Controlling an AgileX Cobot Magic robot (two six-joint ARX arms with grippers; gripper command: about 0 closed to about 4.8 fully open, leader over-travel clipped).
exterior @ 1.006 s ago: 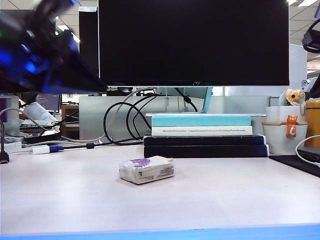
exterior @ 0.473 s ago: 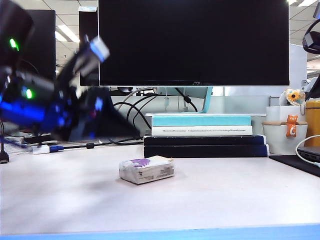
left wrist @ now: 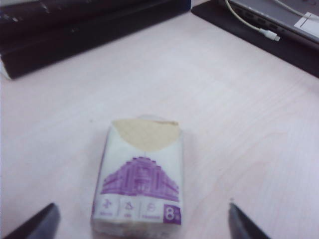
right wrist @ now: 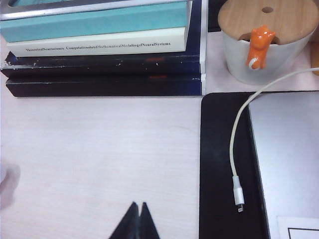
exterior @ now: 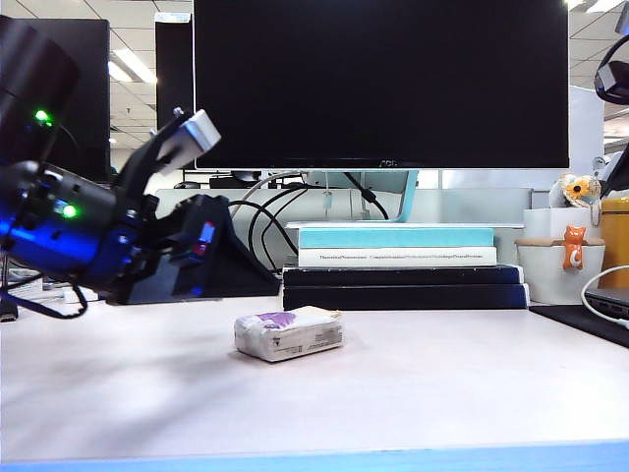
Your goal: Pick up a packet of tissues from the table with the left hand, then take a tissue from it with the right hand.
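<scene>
A large black monitor [exterior: 381,84] stands at the rear, its screen dark. Black and white cables [exterior: 257,221] loop beneath it. In front of the monitor, a stack of books [exterior: 401,265] lies flat: a teal book on top, a cream book with a printed spine line below it, and two dark volumes at the base. To the right of the stack is a white container [right wrist: 264,42] with a round wooden lid; an orange cat figure [right wrist: 258,47] hangs over its rim. A black mat [right wrist: 222,164] carries a silver laptop [right wrist: 286,159]. A white cable [right wrist: 238,159] with a metal plug lies across the mat.
</scene>
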